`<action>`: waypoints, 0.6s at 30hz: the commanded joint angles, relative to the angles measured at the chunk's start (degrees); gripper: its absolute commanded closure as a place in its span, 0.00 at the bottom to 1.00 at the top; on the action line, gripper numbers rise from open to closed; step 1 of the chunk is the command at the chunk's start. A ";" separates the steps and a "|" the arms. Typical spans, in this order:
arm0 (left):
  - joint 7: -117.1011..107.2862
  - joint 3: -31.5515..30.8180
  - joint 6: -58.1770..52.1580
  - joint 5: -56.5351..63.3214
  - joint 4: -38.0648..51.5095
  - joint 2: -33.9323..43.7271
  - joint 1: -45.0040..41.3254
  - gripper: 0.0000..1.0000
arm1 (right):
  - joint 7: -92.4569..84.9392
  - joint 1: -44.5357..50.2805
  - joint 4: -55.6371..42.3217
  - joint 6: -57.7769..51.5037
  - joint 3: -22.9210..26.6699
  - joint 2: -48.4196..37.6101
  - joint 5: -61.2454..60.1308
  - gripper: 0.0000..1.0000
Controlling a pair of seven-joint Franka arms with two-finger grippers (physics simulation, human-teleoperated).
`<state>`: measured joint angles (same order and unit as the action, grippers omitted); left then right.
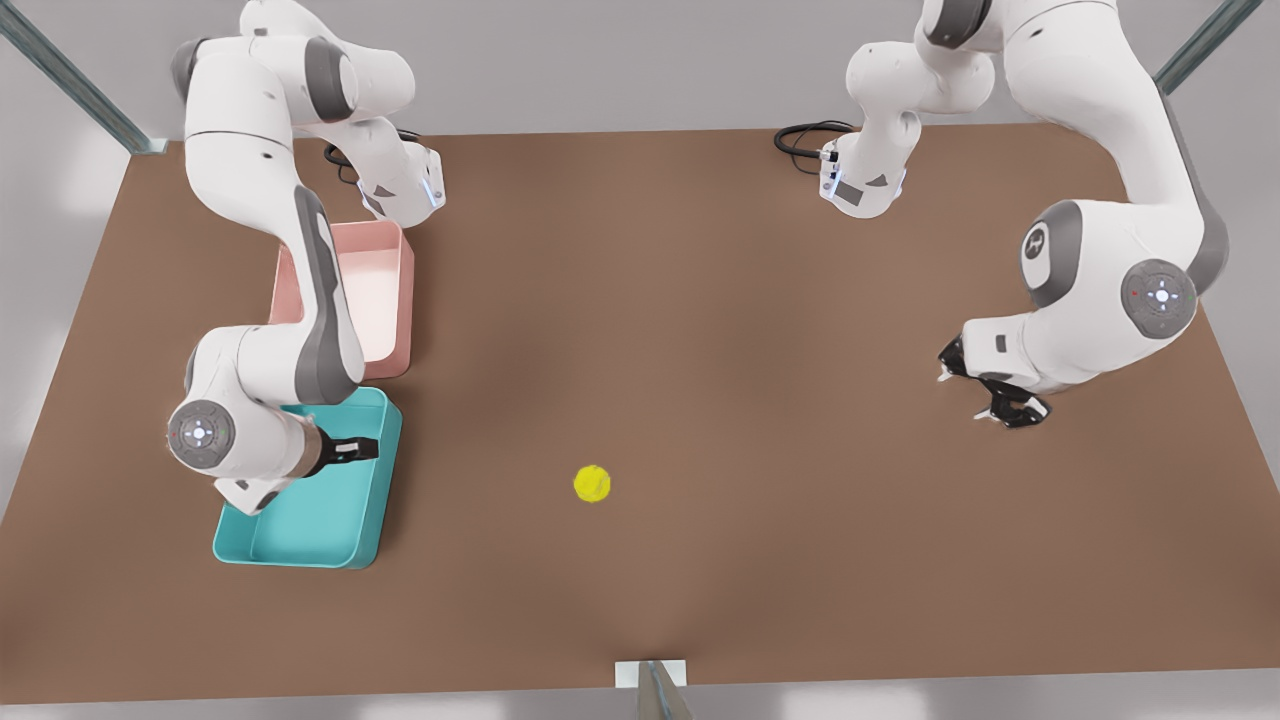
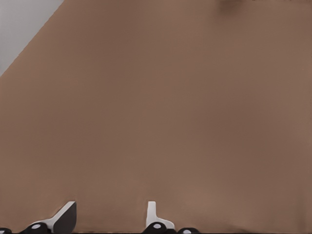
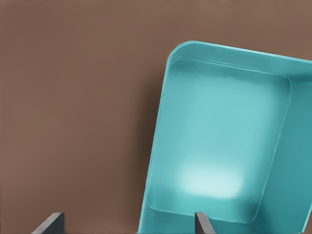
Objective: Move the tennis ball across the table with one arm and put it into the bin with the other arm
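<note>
The tennis ball (image 1: 592, 483), small and yellow-green, lies on the bare brown table (image 1: 700, 300) near the front middle, with no gripper touching it. To the front view's left stands the teal bin (image 1: 340, 520), and its inside (image 3: 219, 146) holds nothing. My right gripper (image 1: 355, 449) hovers open over the bin's side toward the table's middle, with its fingertips (image 3: 127, 219) spread above the bin's rim. Far off at the front view's right, my left gripper (image 1: 975, 388) hangs open above bare tabletop (image 2: 111, 207).
A pink tub (image 1: 375, 290) stands just behind the teal bin, under the right arm's links. Black cables (image 1: 805, 140) lie by the arm base at the back. The table's front edge runs well below the ball.
</note>
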<state>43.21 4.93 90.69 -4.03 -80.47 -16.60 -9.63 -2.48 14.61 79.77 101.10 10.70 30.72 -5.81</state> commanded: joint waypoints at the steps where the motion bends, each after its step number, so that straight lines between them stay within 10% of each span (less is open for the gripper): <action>1: -58.77 0.08 -13.26 -0.70 0.32 0.35 1.80 0.00 | 11.97 2.61 -0.84 5.59 0.02 0.83 -1.92 0.00; 18: -58.68 0.17 -15.99 -1.42 0.14 0.35 2.42 0.00 | 16.11 5.96 -4.10 26.07 0.02 16.04 -6.58 0.00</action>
<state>6.12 5.05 75.47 -5.48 -80.38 -16.32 -7.22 7.73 20.48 75.79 123.05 10.72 46.73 -11.86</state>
